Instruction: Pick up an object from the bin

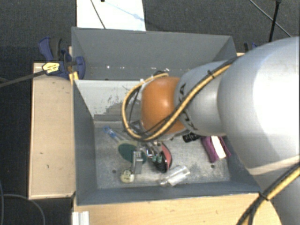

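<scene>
- Clutter lay nearest me: a clear plastic piece (176, 176) and a small pale lump (126, 176) on the floor of the bin (86, 139).
- Gripper (142, 156) sat low, mid-bin; spread or closed, I couldn't tell.
- Just beside it lay a dark green disc (124, 150) and a red-and-black piece (164, 160).
- The disc looked light, thin and slippery; I'd have pinched it across its edge.
- Off to the right lay a purple block (213, 149).

One camera looks down on my bin (84, 139) from above, tilted a little to one side, close in; my arm (253, 102) enters from its right.
</scene>
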Robot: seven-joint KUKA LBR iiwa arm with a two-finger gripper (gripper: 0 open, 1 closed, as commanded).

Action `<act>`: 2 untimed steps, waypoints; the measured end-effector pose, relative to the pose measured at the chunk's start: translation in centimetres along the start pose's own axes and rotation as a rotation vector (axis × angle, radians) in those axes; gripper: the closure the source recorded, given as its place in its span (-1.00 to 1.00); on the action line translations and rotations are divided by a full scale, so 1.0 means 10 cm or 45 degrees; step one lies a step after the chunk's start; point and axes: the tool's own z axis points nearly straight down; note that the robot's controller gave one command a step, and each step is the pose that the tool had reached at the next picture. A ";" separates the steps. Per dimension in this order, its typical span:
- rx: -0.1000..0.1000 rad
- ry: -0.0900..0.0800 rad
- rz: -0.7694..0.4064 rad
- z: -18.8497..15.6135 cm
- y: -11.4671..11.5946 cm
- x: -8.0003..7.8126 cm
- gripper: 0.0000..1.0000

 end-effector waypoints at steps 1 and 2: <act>-0.001 -0.001 0.007 0.01 -0.01 0.00 1.00; -0.004 -0.009 0.035 -1.76 0.10 -0.02 1.00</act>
